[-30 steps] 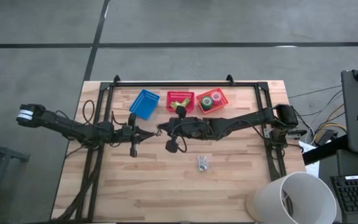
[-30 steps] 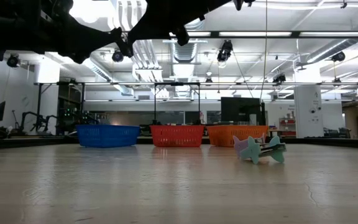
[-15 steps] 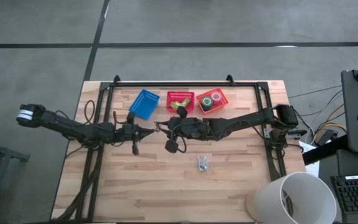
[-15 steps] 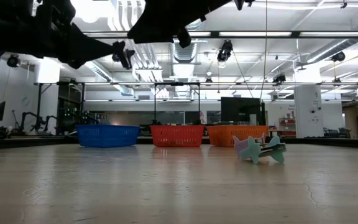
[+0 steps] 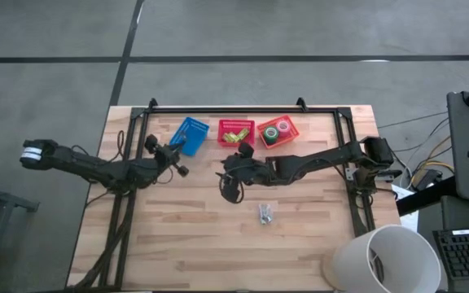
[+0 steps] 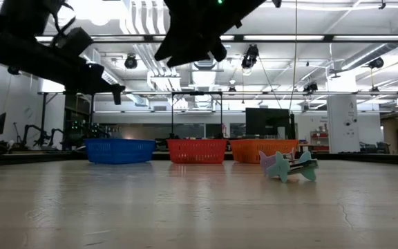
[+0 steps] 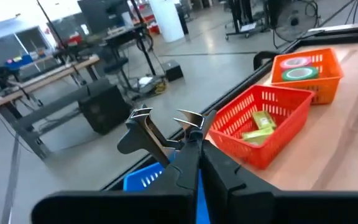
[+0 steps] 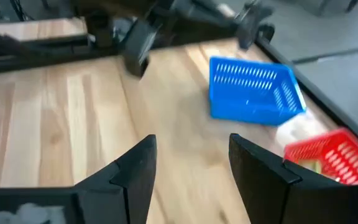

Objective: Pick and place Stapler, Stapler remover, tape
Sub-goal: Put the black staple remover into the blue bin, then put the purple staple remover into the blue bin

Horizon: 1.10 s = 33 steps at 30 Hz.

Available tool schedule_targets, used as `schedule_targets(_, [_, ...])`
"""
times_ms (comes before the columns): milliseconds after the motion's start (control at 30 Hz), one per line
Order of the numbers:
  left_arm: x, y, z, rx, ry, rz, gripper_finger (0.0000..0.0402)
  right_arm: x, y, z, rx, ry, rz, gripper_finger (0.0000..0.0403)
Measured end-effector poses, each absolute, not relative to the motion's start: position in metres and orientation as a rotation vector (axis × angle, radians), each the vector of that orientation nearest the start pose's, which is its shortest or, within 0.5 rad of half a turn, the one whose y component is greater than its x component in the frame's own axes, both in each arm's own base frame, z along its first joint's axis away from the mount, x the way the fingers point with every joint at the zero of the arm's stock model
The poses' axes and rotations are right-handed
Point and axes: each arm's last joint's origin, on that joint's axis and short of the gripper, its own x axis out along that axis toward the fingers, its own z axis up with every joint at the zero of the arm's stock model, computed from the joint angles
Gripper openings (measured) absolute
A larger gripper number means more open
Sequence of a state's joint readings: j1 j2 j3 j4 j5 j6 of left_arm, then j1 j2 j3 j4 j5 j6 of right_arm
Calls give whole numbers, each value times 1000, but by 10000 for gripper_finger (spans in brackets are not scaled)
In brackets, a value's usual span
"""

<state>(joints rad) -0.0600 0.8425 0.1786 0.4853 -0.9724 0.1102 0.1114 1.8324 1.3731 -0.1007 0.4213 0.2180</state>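
We start at the left pincer [image 5: 172, 154], which is raised off the pale wooden table [image 5: 186, 244]. Its fingers are drawn narrow on what we take to be a dark stapler remover with chrome claws [image 7: 163, 134], the claws sticking out past the tips. Just beyond and below those claws sits the blue plastic mesh basket [image 5: 190, 135], so we judge the step in hand to be delivering this remover. The next move calls for carrying it squarely over the basket's mouth, lowering, and then parting the fingers. Farther from this pincer, beside the blue one, is the red plastic mesh basket [image 7: 272, 134] with yellow-green blocky items [image 7: 258, 124] in it. Farthest along the row is the orange plastic mesh basket [image 7: 319, 78], holding the red-pink roll of tape [image 7: 296, 62] and the green roll of tape [image 7: 299, 73]; we cannot find a blue roll. The right pincer [image 8: 188, 177] hovers over the middle of the table with its fingers spread wide and nothing between them. Near it, toward the table's front edge, lies a small pastel teal-and-lilac clawed item [image 5: 265, 213], probably another remover, untouched on the wood. We think it is the right pincer's likely next pick: come down over it, straddle it and close.
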Motion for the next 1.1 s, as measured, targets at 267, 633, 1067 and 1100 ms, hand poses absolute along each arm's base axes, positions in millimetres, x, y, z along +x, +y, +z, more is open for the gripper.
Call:
schedule_targets(267, [158,63,183,-1,295,884,10,407,48,241,97,540,-341,185])
schedule_targets(633, [170,117,181,-220,451,774,7,405,51,234,101,552,-340,176])
schedule_targets(1067, [193,137,158,-213,683,929,85,405,51,234,99,553,-340,171])
schedule_targets(1100, [192,136,158,-209,685,927,89,405,51,234,96,554,-339,169])
